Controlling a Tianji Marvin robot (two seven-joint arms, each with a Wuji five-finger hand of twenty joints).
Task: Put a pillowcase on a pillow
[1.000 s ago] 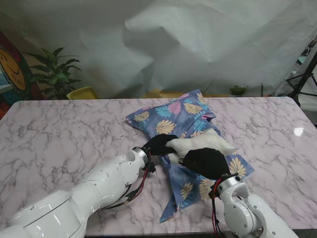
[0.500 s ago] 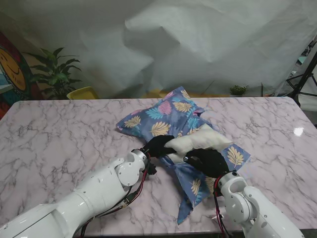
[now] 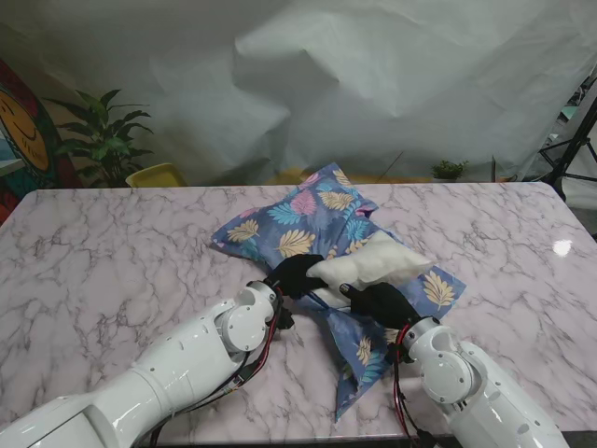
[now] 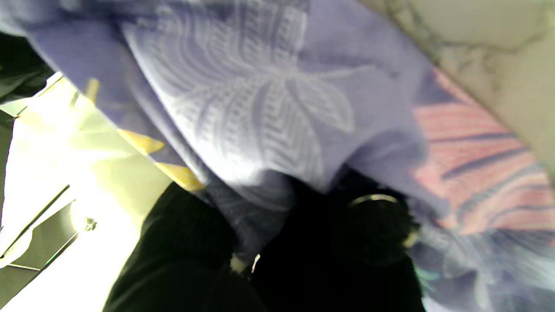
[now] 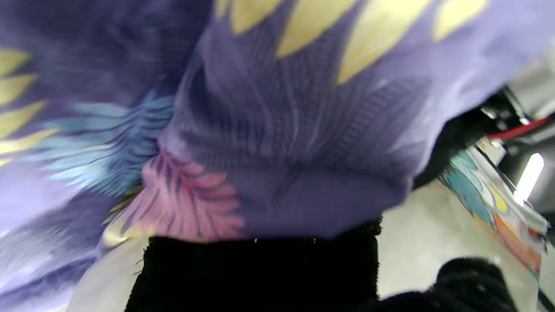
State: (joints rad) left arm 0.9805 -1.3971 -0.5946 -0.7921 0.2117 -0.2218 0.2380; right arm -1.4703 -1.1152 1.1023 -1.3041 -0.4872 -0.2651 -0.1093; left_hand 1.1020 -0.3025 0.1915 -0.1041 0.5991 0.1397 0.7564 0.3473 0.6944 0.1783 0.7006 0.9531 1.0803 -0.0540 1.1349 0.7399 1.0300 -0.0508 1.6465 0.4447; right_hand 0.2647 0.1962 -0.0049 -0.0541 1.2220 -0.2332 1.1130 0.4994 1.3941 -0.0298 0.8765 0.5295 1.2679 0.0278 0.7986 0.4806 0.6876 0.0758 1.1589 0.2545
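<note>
A blue pillowcase (image 3: 298,222) printed with coloured leaves lies bunched in the middle of the marble table (image 3: 112,252). A white pillow (image 3: 373,266) sticks partly out of its open end, angled toward my right. My left hand (image 3: 297,276), in a black glove, is shut on the pillowcase edge at the pillow's left end. My right hand (image 3: 381,303) is closing on the pillowcase fabric just nearer to me than the pillow. A loose flap (image 3: 359,355) trails toward me. Blurred blue fabric (image 4: 269,108) fills the left wrist view; leaf-printed cloth (image 5: 282,130) fills the right wrist view.
The marble table (image 3: 504,233) stretches wide on both sides of the bundle. Beyond its far edge stand a potted plant (image 3: 103,140), a yellow chair back (image 3: 157,175) and a white backdrop. A black tripod leg (image 3: 571,154) stands at the far right.
Both hands have moved only a little with the fabric. The pillowcase has slid slightly leftward, and its trailing flap still hangs toward me. The pillow's right tip shows more.
</note>
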